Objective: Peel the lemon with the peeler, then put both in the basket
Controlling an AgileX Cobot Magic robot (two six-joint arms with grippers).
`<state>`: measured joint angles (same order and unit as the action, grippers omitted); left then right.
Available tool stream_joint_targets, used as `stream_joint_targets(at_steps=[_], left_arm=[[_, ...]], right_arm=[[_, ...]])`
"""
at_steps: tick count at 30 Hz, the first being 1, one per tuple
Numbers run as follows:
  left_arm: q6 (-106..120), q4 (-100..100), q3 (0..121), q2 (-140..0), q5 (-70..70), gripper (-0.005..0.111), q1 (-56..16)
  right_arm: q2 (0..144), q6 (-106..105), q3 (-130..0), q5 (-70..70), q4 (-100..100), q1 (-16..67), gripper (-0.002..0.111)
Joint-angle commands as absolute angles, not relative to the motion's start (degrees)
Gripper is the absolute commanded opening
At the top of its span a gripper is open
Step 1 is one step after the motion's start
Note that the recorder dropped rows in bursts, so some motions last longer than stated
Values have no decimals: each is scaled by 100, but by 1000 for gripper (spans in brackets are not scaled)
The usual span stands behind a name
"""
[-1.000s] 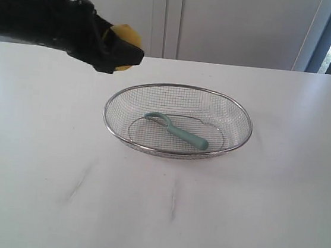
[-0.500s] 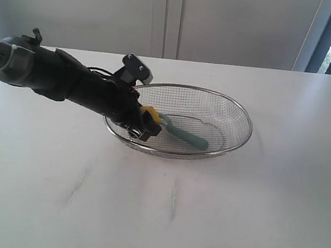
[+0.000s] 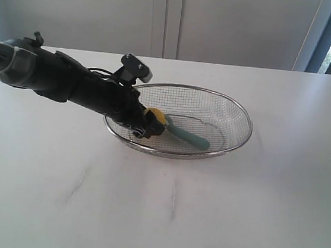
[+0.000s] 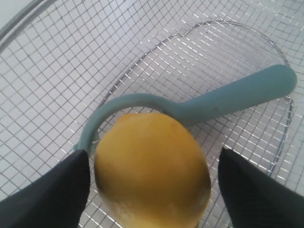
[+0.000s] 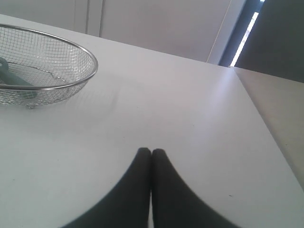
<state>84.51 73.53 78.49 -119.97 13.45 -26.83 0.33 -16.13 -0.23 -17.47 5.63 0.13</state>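
Left tool (image 4: 155, 152) stands spread wide around the lemon (image 4: 152, 175) in the wire basket (image 3: 184, 87). Right tool (image 5: 151, 152) closed above white worktop (image 3: 233, 215), pale doors (image 3: 225, 23) behind.

Layout, exterior view. The basket (image 3: 184, 87) stands mid-tabletop (image 3: 203, 212). The peeler (image 3: 191, 138) lies in it, head to the left, handle to the right. The lemon (image 3: 156, 117) sits in the basket's left part, against the peeler's head, between the left hand's (image 3: 150, 127) fingers. The right hand (image 5: 151, 156) is well apart from the basket.
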Motion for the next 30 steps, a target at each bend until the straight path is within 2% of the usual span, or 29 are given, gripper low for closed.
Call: stream_joint_targets(at_steps=[1, 15, 19, 22, 28, 30], left_arm=[[8315, 7514, 7881, -11899, 1597, 77, -2712], [8157, 7503, 7881, -11196, 1463, 77, -2712], [7756, 7490, 7881, -10935, 1503, 71, -2712], [7461, 7340, 7881, -10642, 1672, 54, -2712], [6376, 6150, 7881, -9832, 2343, 2, -2701], [5708, 5360, 7881, -9554, 2732, 0, -2701]], right_arm=[[0, -1621, 0, -1662, 572, -19, 0], [0, -1621, 0, -1662, 572, -19, 0], [0, -1621, 0, -1662, 572, -19, 0], [0, -1621, 0, -1662, 572, -19, 0], [0, -1621, 0, -1662, 572, -5, 0], [0, -1621, 0, -1662, 583, 0, 0]])
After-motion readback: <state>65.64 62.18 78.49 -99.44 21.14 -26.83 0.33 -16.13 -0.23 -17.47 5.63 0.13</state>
